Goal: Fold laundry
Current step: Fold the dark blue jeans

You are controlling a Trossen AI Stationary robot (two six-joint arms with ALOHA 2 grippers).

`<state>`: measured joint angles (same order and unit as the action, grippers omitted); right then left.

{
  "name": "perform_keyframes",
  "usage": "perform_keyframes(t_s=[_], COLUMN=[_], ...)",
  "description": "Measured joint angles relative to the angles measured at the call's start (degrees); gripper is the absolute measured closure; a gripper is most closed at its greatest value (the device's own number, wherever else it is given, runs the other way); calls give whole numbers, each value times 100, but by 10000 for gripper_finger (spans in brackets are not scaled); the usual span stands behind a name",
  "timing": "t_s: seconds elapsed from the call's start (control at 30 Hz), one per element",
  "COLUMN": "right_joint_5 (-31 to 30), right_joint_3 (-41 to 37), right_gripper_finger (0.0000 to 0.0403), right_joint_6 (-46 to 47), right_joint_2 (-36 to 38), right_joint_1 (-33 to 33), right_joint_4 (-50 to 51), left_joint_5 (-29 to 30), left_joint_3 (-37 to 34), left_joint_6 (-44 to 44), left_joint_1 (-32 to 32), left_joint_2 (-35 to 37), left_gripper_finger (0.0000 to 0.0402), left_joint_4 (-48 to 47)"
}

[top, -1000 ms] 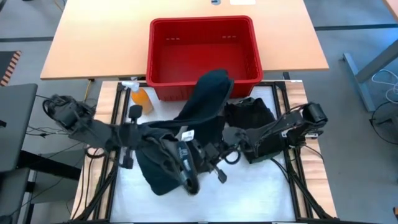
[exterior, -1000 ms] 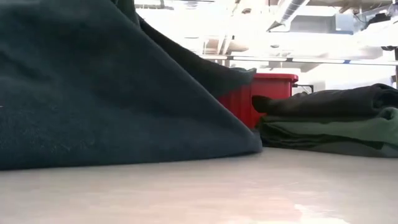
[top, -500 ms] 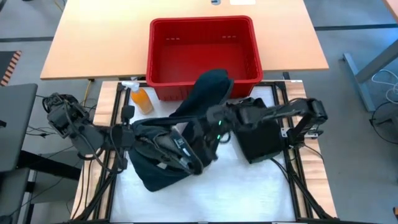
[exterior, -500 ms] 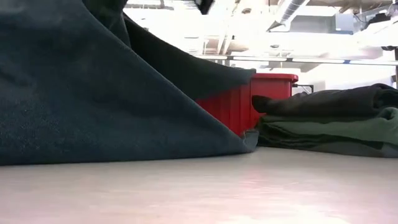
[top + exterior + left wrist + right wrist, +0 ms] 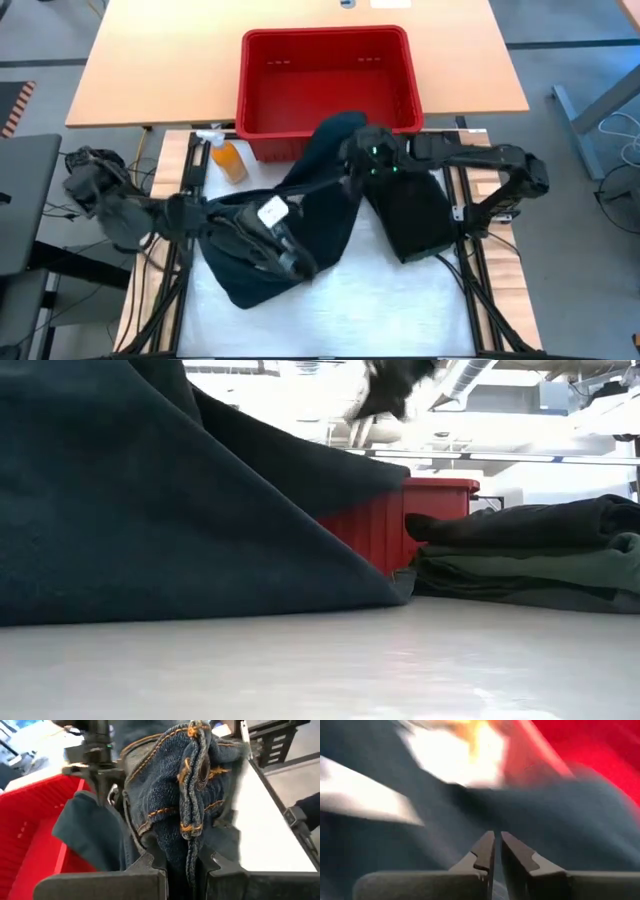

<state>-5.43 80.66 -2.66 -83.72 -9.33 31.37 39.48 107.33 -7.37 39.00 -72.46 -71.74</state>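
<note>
Figure: one moment in folding, seen from above, from table height and from both wrists. I had the left gripper (image 5: 181, 862) pinched on the waistband of a pair of dark blue denim jeans (image 5: 285, 215) with orange stitching; the metal waist button (image 5: 202, 770) showed just beyond the fingers. I judged this grip to be an anchor, holding the waist end fast near the middle of the white table top (image 5: 400, 300) so that the rest of the cloth could be drawn out.

The jeans lay in a long slant from the left gripper up to the front wall of the red plastic basket (image 5: 262, 90), where one leg end draped against the rim. In the level view the cloth rose as a taut dark slope, which suggested to me that it was still under pull, not laid flat.

The right gripper (image 5: 372, 160) hung above that far leg end, close to the basket. In its wrist view the fingers (image 5: 482, 851) stood nearly together with a thin gap and nothing visibly between them; I judged the cloth released or barely touched, but blur kept me from certainty.

A folded stack of black and dark green garments (image 5: 530, 555) rested at the table's right side, apart from both grippers. An orange spray bottle (image 5: 224, 155) stood left of the basket.
</note>
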Motion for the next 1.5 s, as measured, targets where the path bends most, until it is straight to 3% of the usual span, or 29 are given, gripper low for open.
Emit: perform_keyframes(t_s=[0.07,0.23,0.43,0.6,0.8,0.87,1.03,1.17,1.37,1.5], right_joint_5=[-600,-513,-411,962,3727,3995,3112,1802,1049,636], right_joint_3=[-150,-781,-1163,-1167,-939,-778,-323,-135,-131,-259], right_gripper_finger=[344,343,342,344,344,345,345,353,378,383], right_joint_6=[198,552,591,615,382,88,-217,-239,-320,-216], right_joint_2=[30,-225,-728,-1390,-1964,-2015,-1974,-1457,-81,893], right_joint_1=[-269,-774,-677,-118,1038,1438,1850,1657,1077,848], right_joint_4=[352,48,-316,-450,-1033,-1059,-336,327,619,118], left_joint_5=[-43,-265,-274,-168,-172,-171,-302,-265,575,1520], left_joint_3=[-7,-26,-35,-35,-41,-46,-46,-46,-46,-46], left_joint_6=[4,202,327,493,1186,1563,2626,3159,3527,3414], left_joint_1=[45,162,203,204,204,204,221,223,219,181], left_joint_2=[-33,-27,-61,-49,-51,-42,68,161,209,207], left_gripper_finger=[388,388,388,388,388,388,388,388,388,388], left_joint_4=[14,285,347,463,1086,1510,2846,3686,4925,5017])
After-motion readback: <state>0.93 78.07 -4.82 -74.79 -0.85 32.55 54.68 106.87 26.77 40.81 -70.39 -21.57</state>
